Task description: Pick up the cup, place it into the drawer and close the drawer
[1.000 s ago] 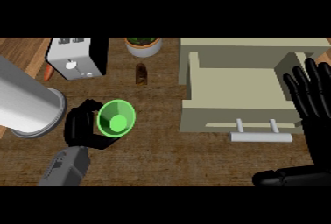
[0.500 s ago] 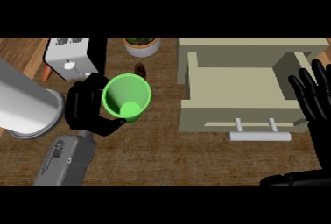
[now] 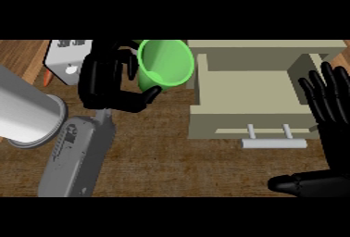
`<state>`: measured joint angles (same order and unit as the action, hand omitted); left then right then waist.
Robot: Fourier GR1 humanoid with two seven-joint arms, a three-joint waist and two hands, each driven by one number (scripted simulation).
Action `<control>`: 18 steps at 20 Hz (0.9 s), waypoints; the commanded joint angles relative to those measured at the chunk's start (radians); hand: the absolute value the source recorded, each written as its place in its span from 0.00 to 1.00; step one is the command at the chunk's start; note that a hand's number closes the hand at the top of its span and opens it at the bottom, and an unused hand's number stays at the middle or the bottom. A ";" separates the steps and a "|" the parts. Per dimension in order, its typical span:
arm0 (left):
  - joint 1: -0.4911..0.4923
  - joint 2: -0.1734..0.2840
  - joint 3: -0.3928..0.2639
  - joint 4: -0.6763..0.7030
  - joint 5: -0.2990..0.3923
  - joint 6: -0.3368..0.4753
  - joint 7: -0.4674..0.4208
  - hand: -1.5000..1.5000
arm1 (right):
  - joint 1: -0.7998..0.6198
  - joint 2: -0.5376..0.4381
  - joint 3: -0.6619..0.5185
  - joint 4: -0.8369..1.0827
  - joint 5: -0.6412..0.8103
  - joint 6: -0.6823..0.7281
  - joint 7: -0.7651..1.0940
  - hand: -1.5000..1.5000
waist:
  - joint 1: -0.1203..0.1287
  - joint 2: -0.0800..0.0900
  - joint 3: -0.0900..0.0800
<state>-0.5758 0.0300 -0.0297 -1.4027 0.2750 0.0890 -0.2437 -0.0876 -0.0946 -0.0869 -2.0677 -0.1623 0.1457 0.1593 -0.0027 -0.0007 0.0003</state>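
L hand (image 3: 109, 81) is gripping the green cup (image 3: 166, 65) w/ curled fingers, holding it just left of the open drawer (image 3: 246, 92), while R hand (image 3: 334, 115) is resting at right edge, fingers spread.

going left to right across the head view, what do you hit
grey cylinder → white appliance → left hand → green cup, held by that hand → open beige drawer with its handle → right hand, open at the right edge
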 commanded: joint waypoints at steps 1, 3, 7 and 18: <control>-0.110 0.009 0.011 -0.034 -0.014 0.058 0.127 1.00 | -0.016 0.012 0.032 -0.058 0.029 -0.040 0.066 0.00 | -0.001 -0.001 0.000; -0.189 -0.028 -0.024 0.089 -0.074 0.111 0.076 1.00 | 0.028 0.021 0.045 -0.069 0.037 -0.025 0.034 0.00 | -0.010 0.001 0.000; -0.281 -0.029 0.009 0.151 -0.077 0.104 0.102 1.00 | -0.008 -0.003 0.000 -0.010 -0.008 0.005 0.008 0.00 | -0.006 0.002 0.000; -0.470 -0.030 -0.051 0.418 -0.050 0.185 0.103 1.00 | 0.023 0.002 0.016 -0.002 0.026 0.013 -0.023 0.00 | -0.011 0.002 0.000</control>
<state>-0.9907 0.0030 -0.0768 -1.0562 0.2178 0.2579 -0.1509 -0.0741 -0.0986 -0.0926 -2.0594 -0.1587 0.1573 0.1441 -0.0143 0.0020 0.0004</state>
